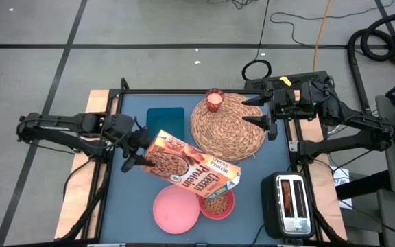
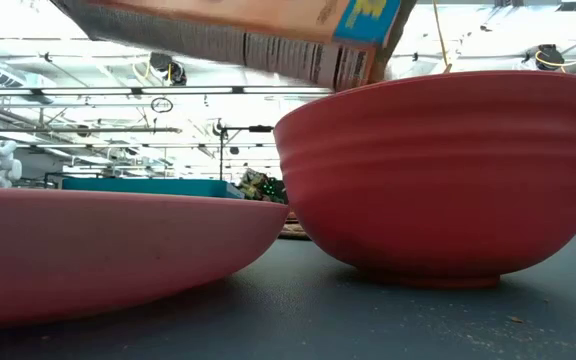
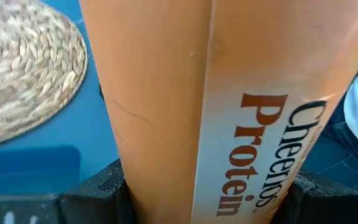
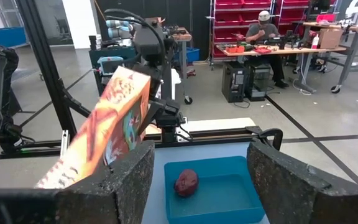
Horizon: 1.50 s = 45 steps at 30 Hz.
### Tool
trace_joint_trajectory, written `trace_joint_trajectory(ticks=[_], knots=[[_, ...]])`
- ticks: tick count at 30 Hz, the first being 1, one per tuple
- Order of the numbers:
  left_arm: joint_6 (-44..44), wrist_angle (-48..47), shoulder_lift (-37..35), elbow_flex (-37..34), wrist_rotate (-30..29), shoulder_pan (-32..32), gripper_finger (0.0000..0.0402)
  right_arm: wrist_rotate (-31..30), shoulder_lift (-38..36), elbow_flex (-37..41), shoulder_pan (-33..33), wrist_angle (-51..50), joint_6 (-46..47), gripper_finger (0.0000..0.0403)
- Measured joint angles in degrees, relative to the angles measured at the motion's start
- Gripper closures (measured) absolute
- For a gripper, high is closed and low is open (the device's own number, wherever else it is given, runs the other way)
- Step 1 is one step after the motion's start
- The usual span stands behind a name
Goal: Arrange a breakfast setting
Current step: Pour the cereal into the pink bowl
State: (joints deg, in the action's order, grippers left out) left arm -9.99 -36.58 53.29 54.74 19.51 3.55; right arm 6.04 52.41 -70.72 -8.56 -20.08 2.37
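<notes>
Left gripper (image 1: 137,152) clamped on tilted Cheerios box (image 1: 196,173) above bowl (image 1: 219,204)

Tilted cereal box (image 1: 194,171) blocks access over bowl (image 1: 219,204); placemat (image 1: 228,125) top free, candle (image 1: 214,100) at edge.

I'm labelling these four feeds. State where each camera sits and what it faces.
High: overhead, looking down on the table; both arms show, left hand gripping the Cheerios Protein box, right hand open over the placemat.
Low: table height, facing bowl and plate; no arm visible.
Left wrist: along its fingers, on the box.
Right wrist: past its fingers, toward a blue tray.
Shared: all see the box.
</notes>
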Motion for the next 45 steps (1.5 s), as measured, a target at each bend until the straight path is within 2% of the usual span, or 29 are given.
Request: trace_joint_trajectory(ticks=[45], knots=[[0.5,0.7,-1.0,0.0,-0.6,0.3,0.0172,0.0,0.0,0.0,0.0,0.0,0.0,0.0156]])
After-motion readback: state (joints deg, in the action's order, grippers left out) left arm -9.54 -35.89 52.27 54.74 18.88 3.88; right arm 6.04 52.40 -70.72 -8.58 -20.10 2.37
